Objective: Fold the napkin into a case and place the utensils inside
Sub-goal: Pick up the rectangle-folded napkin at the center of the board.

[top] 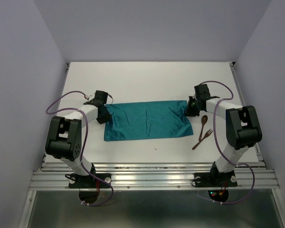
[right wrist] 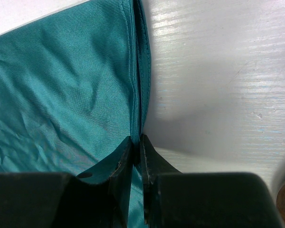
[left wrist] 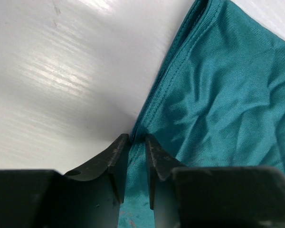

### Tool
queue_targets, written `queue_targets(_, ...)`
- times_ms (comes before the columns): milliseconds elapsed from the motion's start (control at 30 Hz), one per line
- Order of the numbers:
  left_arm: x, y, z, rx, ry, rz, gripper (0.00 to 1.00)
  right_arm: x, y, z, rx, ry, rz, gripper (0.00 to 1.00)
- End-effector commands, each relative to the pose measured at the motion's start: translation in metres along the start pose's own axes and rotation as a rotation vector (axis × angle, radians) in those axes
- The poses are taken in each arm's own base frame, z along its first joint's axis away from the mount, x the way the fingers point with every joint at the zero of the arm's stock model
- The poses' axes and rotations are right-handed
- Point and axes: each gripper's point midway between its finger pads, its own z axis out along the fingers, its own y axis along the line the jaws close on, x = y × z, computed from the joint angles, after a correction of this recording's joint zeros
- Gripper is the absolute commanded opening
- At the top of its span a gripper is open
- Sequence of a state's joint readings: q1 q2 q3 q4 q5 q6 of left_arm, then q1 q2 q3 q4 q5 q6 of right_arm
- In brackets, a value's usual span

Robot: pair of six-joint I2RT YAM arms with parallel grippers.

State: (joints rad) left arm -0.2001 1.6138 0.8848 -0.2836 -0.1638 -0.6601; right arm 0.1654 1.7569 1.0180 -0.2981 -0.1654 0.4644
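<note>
Pinches the napkin (right wrist: 61, 95) at its right edge with right gripper (right wrist: 137, 141), clenched. Straddles its left edge with left gripper (left wrist: 137, 141); cannot tell whether gripped.

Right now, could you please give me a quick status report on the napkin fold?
Left gripper straddles napkin, left edge. Right gripper pinches right edge. Napkin flat, a wide rectangle. Fork and spoon beside it, right side, not touching.

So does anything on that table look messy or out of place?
Nothing spilled or broken. The napkin is wrinkled and sits slightly crooked, its near right corner flaring out. The spoon and fork lie close together at an angle on the table to its right, outside it.
</note>
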Motion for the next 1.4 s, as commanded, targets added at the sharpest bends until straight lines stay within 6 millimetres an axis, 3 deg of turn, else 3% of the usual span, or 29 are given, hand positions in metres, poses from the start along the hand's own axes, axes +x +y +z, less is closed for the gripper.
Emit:
queue_targets(0,0.036,0.015,0.013,-0.036,0.119,0.016,0.27,0.006,0.000,0.001,0.008,0.014,-0.005,0.16)
queue_targets(133,0.036,0.012,0.013,-0.023,0.125,0.019,0.17,0.008,0.003,0.001,0.007,0.016,-0.011,0.17)
queue_targets(200,0.034,0.011,0.011,-0.019,0.118,0.021,0.02,0.008,0.002,0.001,0.011,0.014,-0.011,0.17)
queue_targets(400,0.017,0.009,-0.004,-0.014,0.062,0.009,0.00,0.006,-0.001,-0.001,0.032,0.004,-0.016,0.22)
queue_targets(667,-0.015,-0.002,-0.031,0.017,-0.029,0.025,0.00,-0.013,0.000,-0.018,0.063,-0.064,-0.028,0.59)
queue_targets(867,-0.030,-0.015,-0.047,0.079,-0.071,0.040,0.00,-0.015,-0.010,-0.025,0.122,-0.079,-0.046,0.59)
queue_targets(1100,-0.047,-0.027,-0.067,0.136,-0.115,0.066,0.00,0.003,-0.018,-0.023,0.126,-0.035,-0.059,0.52)
queue_targets(1367,-0.048,-0.034,-0.071,0.169,-0.108,0.079,0.00,0.021,-0.022,-0.021,0.109,0.014,-0.072,0.42)
